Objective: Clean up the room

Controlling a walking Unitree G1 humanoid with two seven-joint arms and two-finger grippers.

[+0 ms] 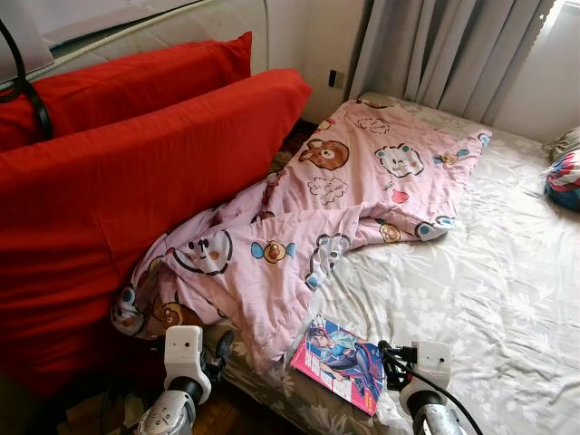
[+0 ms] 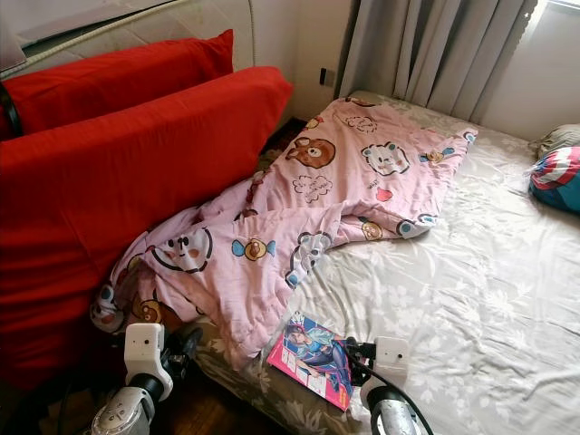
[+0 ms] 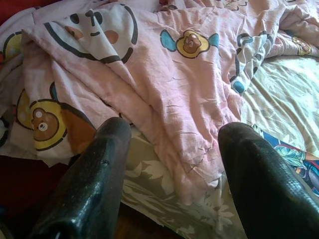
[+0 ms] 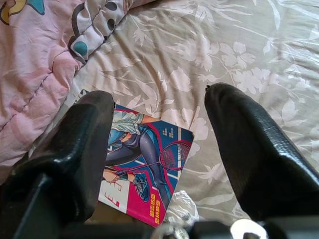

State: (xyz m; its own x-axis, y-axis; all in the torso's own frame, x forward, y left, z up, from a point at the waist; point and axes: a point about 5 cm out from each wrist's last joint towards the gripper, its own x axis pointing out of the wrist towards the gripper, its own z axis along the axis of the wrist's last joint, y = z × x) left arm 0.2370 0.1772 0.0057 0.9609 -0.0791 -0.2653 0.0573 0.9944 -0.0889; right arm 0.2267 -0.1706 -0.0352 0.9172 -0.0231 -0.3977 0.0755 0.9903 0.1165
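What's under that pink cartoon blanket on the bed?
Under the pink blanket you can see the floral bedsheet running beneath its edges, and its near corner lies just beside the magazine. Anything else beneath its rumpled folds is covered, so I cannot tell.

A rumpled pink cartoon quilt (image 2: 308, 195) lies across the bed (image 2: 471, 272), against red cushions (image 2: 109, 172). A magazine (image 2: 313, 358) rests near the bed's edge, just beside the right claw (image 2: 355, 352).

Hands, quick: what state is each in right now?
Left hand: open, empty, above the pink blanket.
Right hand: open, empty, above the magazine.
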